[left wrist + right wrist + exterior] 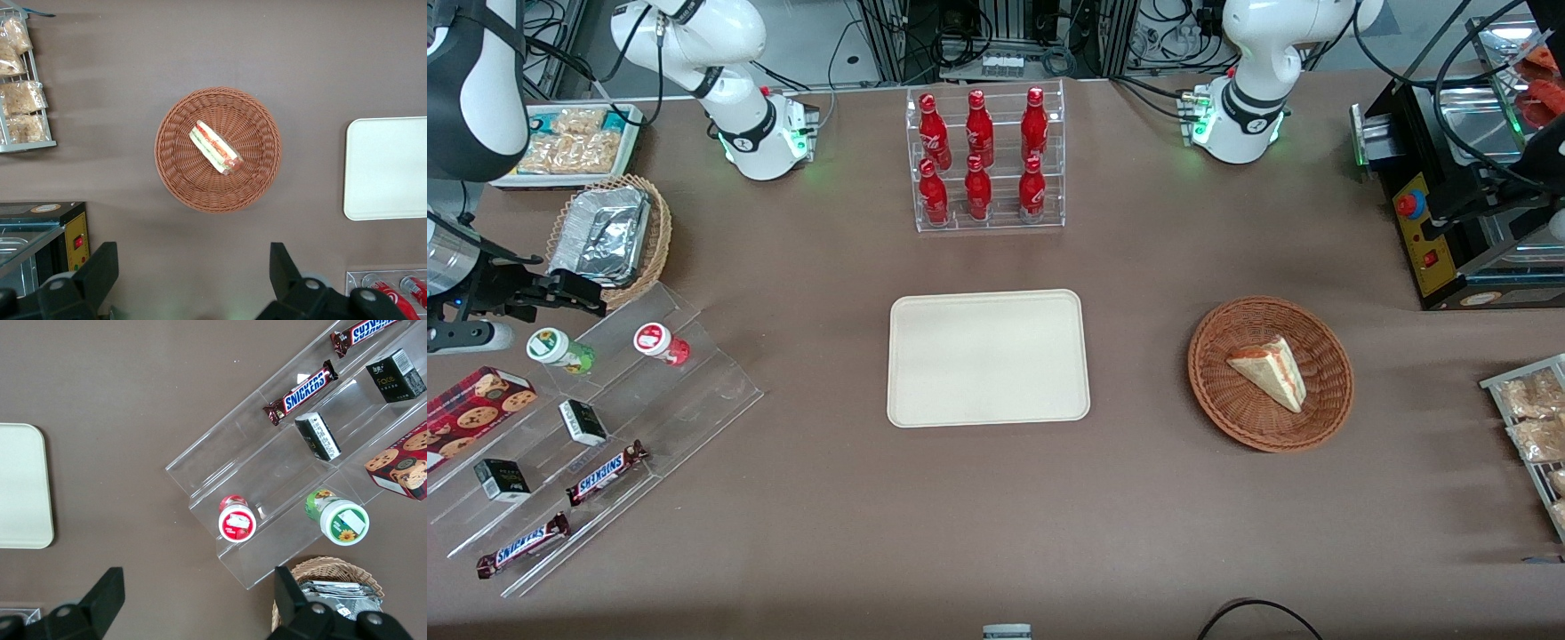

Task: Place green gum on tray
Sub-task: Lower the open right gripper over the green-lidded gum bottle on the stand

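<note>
The green gum [560, 348] [337, 515], a green bottle with a white lid, stands upright on the top step of a clear acrylic shelf [694, 391] at the working arm's end of the table. Beside it stands a like-shaped red bottle [663, 343] [236, 518]. My gripper [583, 295] [198, 590] hangs open above the table, a little farther from the front camera than the green gum, with nothing between its fingers. The cream tray [987, 357] [23, 487] lies flat and bare at the table's middle.
The shelf also holds two Snickers bars [605, 473], small black boxes [583, 421] and a cookie box [476, 404]. A wicker basket with a foil tray [605, 236] stands close by my gripper. A rack of red bottles [983, 160] and a basket with a sandwich [1270, 373] stand farther off.
</note>
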